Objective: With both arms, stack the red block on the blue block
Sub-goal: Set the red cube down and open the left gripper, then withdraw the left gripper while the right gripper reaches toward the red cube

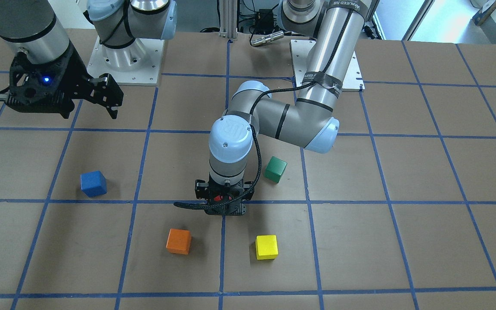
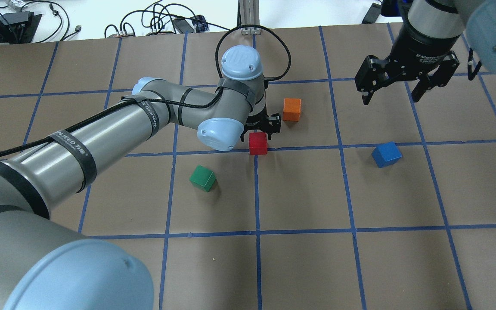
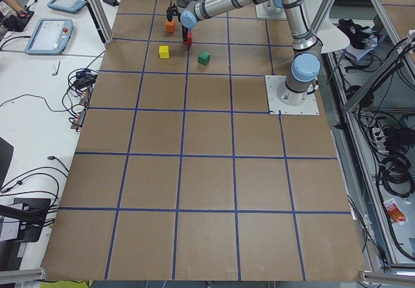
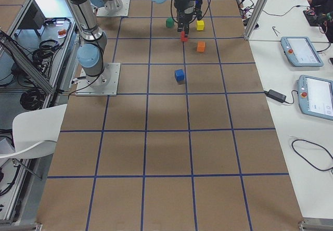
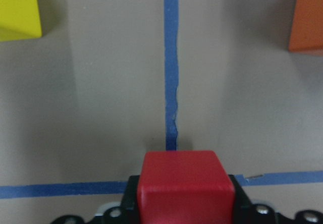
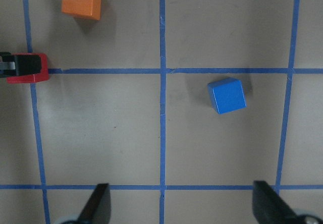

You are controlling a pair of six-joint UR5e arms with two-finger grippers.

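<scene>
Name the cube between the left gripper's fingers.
The red block, at a tape crossing; the orange cube, yellow cube, green cube and blue block lie free.

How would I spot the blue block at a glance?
On the brown table with blue tape lines, find the right arm, whose jaws hang open above the surface. The blue block sits alone near it, the only blue cube, away from the red block, green cube and orange cube by the left arm.

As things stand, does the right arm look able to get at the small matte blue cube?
Probably yes. The right gripper hangs open, raised, close to the small matte blue cube, which sits alone with nothing beside it. The left gripper is away, open at the small red cube.
</scene>
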